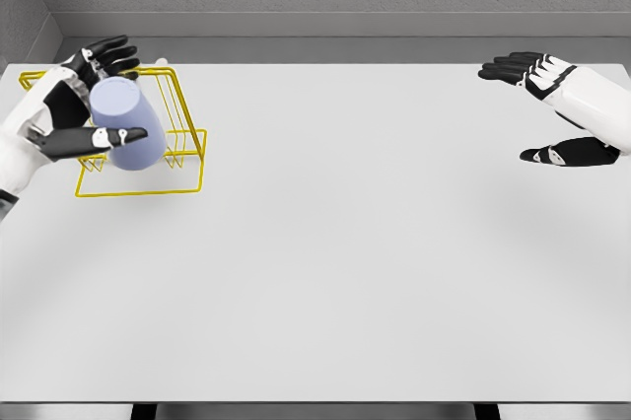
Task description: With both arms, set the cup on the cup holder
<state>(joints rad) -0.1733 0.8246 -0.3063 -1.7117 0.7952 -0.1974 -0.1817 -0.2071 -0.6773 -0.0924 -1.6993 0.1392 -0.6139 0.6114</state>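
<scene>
Table (pixel 345 272): white, wide.
Cup holder (pixel 182 159): yellow wire rack, far left of table.
Right hand (pixel 557 109): far right, well apart from rack, fingers spread, holding nothing.
Left hand (pixel 74 105): wrapped around cup, thumb across its front.
Cup (pixel 126 124): lavender, tilted, held over the rack. Likely light, rigid, smooth-sided, slip-prone; grip mid-wall.

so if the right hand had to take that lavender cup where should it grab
Grip the cup around its round side wall near the lower end, coming from the picture's right. The left hand already wraps the left side with fingers above and thumb below, and the yellow wire holder sits behind it.
</scene>
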